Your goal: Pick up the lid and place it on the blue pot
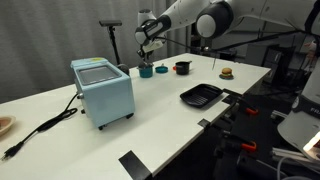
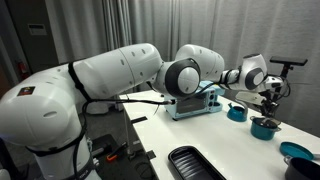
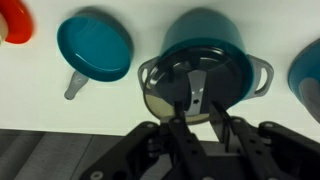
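The white tabletop (image 1: 150, 115) is carrying the blue pot (image 3: 215, 40) near its far edge, its side handles pointing left and right in the wrist view. The claw (image 3: 188, 100) is letting go of the lid (image 3: 163, 88), flat face up, over the pot's mouth. The lid is hiding whatever the pot holds.

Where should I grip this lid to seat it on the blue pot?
Grip the lid by the handle across its centre, from straight above, a finger each side. It is a flat disc, so its rim offers little to pinch, and a top grip keeps it level over the blue pot.
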You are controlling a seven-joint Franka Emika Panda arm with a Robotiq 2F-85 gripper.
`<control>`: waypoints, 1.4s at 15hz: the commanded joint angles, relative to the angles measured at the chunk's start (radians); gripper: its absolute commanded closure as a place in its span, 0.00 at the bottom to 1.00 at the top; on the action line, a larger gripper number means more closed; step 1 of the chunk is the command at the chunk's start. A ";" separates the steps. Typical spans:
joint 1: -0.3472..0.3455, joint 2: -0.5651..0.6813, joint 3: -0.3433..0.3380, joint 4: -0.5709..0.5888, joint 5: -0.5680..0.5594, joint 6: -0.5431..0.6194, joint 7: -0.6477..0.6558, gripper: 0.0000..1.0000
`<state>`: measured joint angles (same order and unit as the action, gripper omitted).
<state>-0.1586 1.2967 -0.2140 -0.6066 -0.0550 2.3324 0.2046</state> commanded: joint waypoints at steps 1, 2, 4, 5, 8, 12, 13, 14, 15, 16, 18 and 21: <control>-0.009 0.050 0.006 0.072 0.000 0.006 -0.027 0.35; -0.008 0.051 0.005 0.071 -0.001 0.006 -0.026 0.27; -0.003 0.051 0.005 0.069 -0.001 0.004 -0.022 0.12; 0.000 0.047 0.004 0.066 -0.001 -0.002 -0.019 0.05; 0.006 0.028 0.006 0.056 0.002 -0.026 -0.020 0.00; 0.007 0.002 0.007 0.045 0.004 -0.055 -0.023 0.00; 0.005 -0.004 0.006 0.042 0.003 -0.060 -0.025 0.00; -0.011 -0.009 0.009 0.047 0.007 -0.064 -0.040 0.00; -0.007 -0.016 0.007 0.041 0.006 -0.068 -0.034 0.00; -0.008 -0.024 0.008 0.037 0.006 -0.070 -0.033 0.00; -0.001 -0.019 0.000 0.015 0.000 -0.037 -0.004 0.00; -0.003 -0.028 0.000 0.015 0.000 -0.042 -0.004 0.00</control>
<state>-0.1611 1.2684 -0.2144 -0.5915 -0.0550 2.2905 0.2002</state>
